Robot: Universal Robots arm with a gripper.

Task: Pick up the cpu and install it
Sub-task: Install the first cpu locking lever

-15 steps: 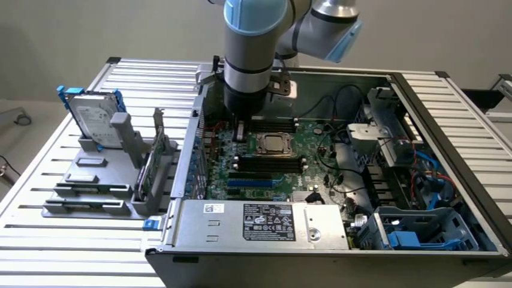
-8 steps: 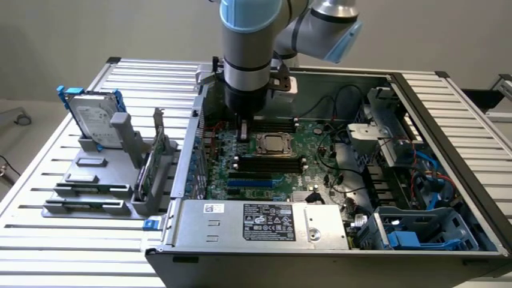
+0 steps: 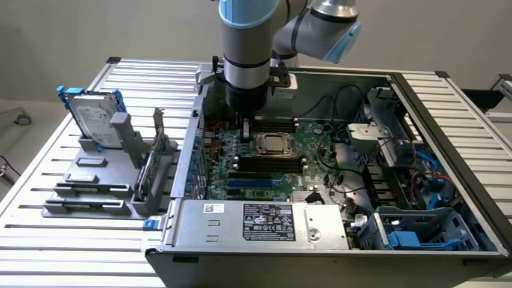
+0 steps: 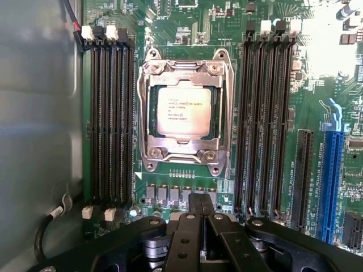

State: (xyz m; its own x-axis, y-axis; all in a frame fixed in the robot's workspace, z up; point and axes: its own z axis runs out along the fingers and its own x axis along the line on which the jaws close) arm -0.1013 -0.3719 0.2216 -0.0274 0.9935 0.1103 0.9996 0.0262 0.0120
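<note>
The cpu (image 4: 183, 111), a small square chip with a silver-grey printed top, lies flat inside the metal-rimmed socket frame (image 4: 148, 118) on the green motherboard. In the exterior view the cpu (image 3: 274, 143) sits in the middle of the open computer case. My gripper (image 4: 198, 205) is shut, its two black fingers pressed together with nothing between them. It hangs just off the socket's edge and does not touch the chip. Seen from outside, my gripper (image 3: 246, 129) points straight down beside the socket, towards the exterior view's left.
Black memory slots (image 4: 108, 119) flank the socket on both sides, with a blue expansion slot (image 4: 330, 181) farther out. The case wall (image 3: 194, 144) stands close to the arm. A grey holder (image 3: 96, 180) with a silver hard drive (image 3: 95, 120) stands on the slatted table.
</note>
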